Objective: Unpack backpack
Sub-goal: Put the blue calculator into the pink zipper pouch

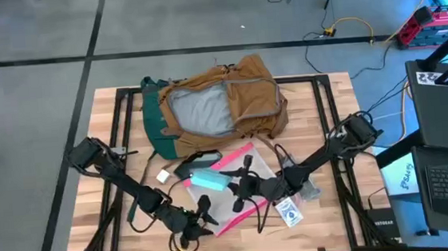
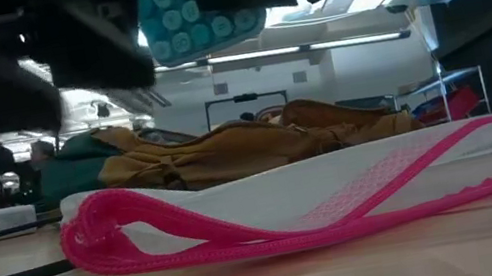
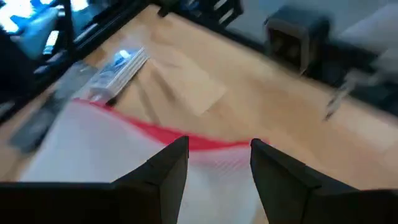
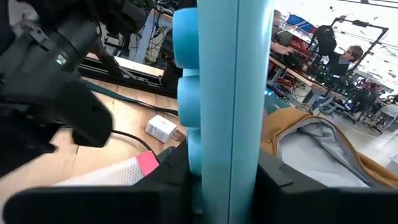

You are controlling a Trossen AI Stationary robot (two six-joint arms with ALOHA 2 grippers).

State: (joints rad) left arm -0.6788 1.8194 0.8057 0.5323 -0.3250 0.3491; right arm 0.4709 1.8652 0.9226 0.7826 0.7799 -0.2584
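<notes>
Table: I see a bare wooden top point(image 1: 94, 208) on a dark frame, with grey floor around it.
Room: cables and a laptop lie at 3 o'clock off the table; from the right wrist view, I see a person seated far back at a workbench.
Left arm: it reaches in from 9 o'clock; the left gripper point(image 1: 207, 220) is low over the near edge of the pouch point(image 1: 248, 172), fingers point(image 3: 168, 171) moderately apart, holding nothing.
Right arm: it reaches in from 3 o'clock; the right gripper point(image 1: 237, 190) is closed around a light blue block point(image 4: 217, 93), held above the pouch.
Backpack point(image 1: 246, 100): it lies at 12 o'clock on the table, mouth open, grey lining showing; I cannot see anything inside.
Loose items: a small white box point(image 1: 163, 176) lies near the backpack's strap, and a small packet point(image 1: 289, 212) at 5 o'clock by the pouch.
</notes>
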